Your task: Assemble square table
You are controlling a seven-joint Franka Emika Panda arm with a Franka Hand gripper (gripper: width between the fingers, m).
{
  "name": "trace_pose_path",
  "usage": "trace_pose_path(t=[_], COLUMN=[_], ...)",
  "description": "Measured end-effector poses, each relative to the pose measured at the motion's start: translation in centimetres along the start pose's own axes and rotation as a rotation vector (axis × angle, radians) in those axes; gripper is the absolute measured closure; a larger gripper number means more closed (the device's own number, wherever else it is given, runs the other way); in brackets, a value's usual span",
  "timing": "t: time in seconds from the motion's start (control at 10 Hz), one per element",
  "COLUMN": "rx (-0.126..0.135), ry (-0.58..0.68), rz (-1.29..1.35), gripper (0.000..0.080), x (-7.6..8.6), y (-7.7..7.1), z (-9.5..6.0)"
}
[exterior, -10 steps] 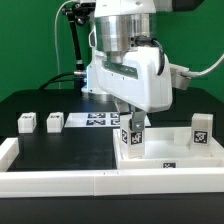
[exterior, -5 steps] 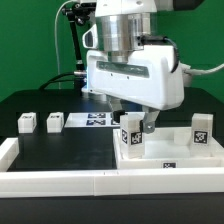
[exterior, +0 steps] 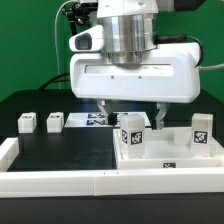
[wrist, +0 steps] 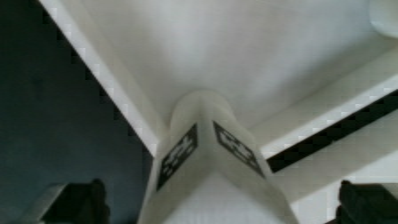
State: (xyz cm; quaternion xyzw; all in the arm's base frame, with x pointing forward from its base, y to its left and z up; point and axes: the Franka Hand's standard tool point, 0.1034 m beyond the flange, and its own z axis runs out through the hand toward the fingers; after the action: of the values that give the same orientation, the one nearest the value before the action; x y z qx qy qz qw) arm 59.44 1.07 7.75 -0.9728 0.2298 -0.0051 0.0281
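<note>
The square table's white top (exterior: 163, 151) lies flat at the exterior view's right. One tagged leg (exterior: 131, 135) stands upright at its near left corner, and a second leg (exterior: 201, 130) stands at its far right. My gripper (exterior: 131, 112) hangs just above the first leg, open, with a finger (exterior: 103, 108) well clear on either side. In the wrist view that leg (wrist: 210, 150) rises between the two dark fingertips (wrist: 80, 200) without touching them, and the top (wrist: 231, 50) spreads out behind it. Two more legs (exterior: 27, 122) (exterior: 54, 122) rest on the black table at the exterior view's left.
A low white border rail (exterior: 60, 181) runs along the front and up the left side. The marker board (exterior: 93, 120) lies at the back behind the hand. The arm's broad white hand body (exterior: 135, 78) hides much of the middle.
The gripper has opened wide and let go of the leg at the top's corner. The hand has turned broadside to the camera, and the leg stays upright.
</note>
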Motion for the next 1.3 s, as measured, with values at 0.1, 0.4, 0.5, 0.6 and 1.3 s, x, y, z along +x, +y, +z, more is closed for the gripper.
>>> trace_pose_path(t=[0.1, 0.4, 0.5, 0.6, 1.3], rx=[-0.005, -0.009, -0.015, -0.016, -0.018], ry=[-0.001, -0.007, -0.009, -0.008, -0.006], rz=[-0.113, -0.369, -0.473, -0.518, -0.673], gripper=[0.0151, 0.0151, 0.0151, 0.0151, 0.0413], x=[-0.02, -0.17, -0.12, -0.10, 0.12], y=[-0.01, -0.10, 0.11, 0.12, 0.47], z=[0.00, 0.05, 0.05, 0.05, 0.05])
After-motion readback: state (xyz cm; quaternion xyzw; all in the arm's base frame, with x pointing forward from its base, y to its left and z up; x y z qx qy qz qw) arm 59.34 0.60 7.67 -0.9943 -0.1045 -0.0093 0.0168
